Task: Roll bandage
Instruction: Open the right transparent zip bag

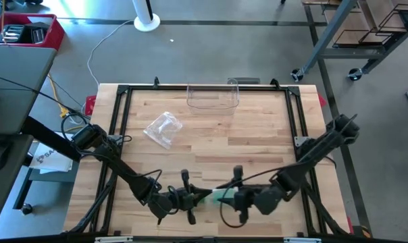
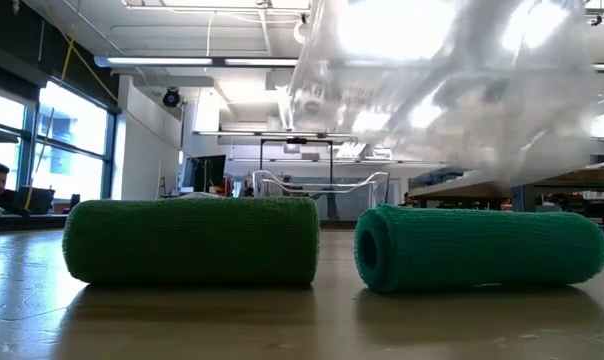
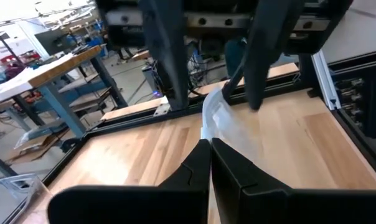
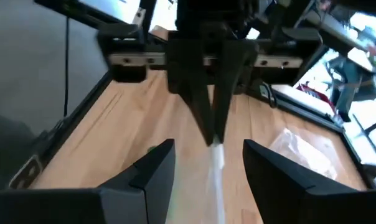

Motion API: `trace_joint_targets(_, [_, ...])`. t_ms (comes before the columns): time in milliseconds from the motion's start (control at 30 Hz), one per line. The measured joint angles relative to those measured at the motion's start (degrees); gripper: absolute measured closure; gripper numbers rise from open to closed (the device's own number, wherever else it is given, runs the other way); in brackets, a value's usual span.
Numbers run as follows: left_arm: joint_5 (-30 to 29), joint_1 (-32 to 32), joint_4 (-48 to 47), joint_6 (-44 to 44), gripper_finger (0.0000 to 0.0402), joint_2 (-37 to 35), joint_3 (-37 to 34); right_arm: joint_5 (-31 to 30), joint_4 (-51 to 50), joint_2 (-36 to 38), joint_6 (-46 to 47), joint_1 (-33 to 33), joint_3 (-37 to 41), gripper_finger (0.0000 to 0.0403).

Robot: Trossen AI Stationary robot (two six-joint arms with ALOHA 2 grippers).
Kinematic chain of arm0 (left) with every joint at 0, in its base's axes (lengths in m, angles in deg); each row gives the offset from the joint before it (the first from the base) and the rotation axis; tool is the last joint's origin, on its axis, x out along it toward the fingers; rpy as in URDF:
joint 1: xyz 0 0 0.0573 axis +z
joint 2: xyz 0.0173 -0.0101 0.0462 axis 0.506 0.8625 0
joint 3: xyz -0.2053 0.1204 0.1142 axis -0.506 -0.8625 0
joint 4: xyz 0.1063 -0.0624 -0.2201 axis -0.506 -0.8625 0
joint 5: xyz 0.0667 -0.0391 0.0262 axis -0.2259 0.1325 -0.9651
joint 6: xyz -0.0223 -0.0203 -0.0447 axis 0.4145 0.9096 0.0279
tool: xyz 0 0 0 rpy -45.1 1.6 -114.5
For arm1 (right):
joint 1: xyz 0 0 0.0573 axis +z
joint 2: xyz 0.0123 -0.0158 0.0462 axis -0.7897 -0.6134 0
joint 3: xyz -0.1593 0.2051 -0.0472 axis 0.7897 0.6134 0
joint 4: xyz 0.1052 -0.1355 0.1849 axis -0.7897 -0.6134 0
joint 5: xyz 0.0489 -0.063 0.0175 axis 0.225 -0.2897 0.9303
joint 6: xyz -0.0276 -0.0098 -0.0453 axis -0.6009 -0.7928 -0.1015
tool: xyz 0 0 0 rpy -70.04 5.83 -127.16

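Two rolled green bandages (image 2: 192, 240) (image 2: 482, 248) nearest, side by side. Left gripper (image 3: 210, 149) pinched shut on clear plastic wrapper (image 3: 222, 121), apparently; right gripper (image 4: 206, 163) spread open around its other end.

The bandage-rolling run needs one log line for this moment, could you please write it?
left gripper: shut on clear wrapper | right gripper: open, facing it | two green bandage rolls: lying on table

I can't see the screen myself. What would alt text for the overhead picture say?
Seen from above, two dark robot arms meet at the near edge of a light wooden table, the left claw shut and the right claw open around a clear plastic wrapper between them. Farther back lie a crumpled clear plastic wrapper and a clear plastic bin.
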Motion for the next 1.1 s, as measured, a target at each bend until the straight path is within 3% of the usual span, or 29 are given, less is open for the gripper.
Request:
trace_joint_targets(233, [0.7, 0.0, 0.0, 0.47, 0.0401, 0.0, 0.0, 0.39, -1.93, -1.47, 4.64, -2.77, -1.97, 0.0276])
trace_joint_targets(467, [1.14, 0.0, 0.08, 0.5, 0.0401, 0.0, 0.0, 9.76, -2.37, -1.56, 4.42, -4.17, -1.97, 0.031])
trace_joint_targets(933, [1.14, 0.09, 0.11, 1.01, 0.0401, 0.0, 0.0, 10.08, -2.51, -1.7, 3.8, -4.17, -1.97, 0.0389])
trace_joint_targets(1100, [1.16, 0.07, 0.09, 0.98, 0.0401, 0.0, -0.07, 9.21, -2.95, -2.34, 3.37, -4.15, -1.97, 0.0401])
